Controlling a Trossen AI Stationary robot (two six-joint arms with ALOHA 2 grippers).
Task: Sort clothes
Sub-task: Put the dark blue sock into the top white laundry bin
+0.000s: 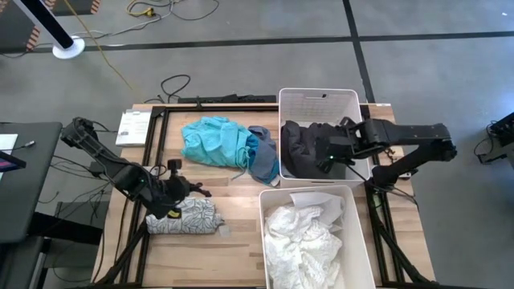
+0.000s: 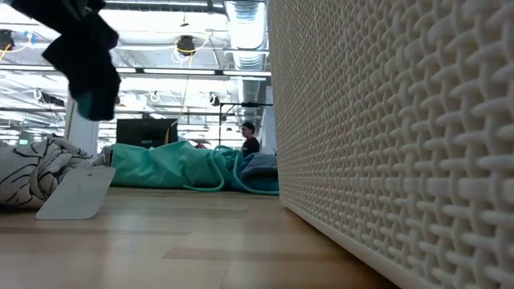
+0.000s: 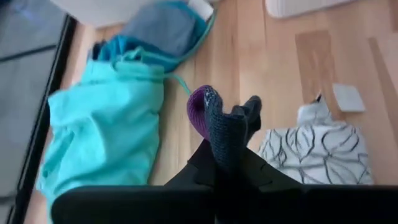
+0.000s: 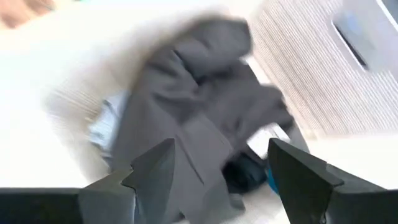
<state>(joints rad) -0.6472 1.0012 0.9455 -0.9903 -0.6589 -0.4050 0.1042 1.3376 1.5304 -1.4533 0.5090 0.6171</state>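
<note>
Dark grey garment [image 4: 205, 106] in bin, below open right pincer [image 4: 221, 165]

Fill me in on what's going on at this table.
Two robot arms are sorting clothes. The right gripper hangs open over the far bin, above the dark grey garments lying in it. The left gripper is shut on a small dark knitted piece above the leaf-print garment. A teal garment and a grey-blue one lie on the table; the near bin holds whites.

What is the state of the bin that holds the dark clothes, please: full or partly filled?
Partly filled: the dark clothes cover most of the floor of the bin, whose far wall shows above them.
</note>
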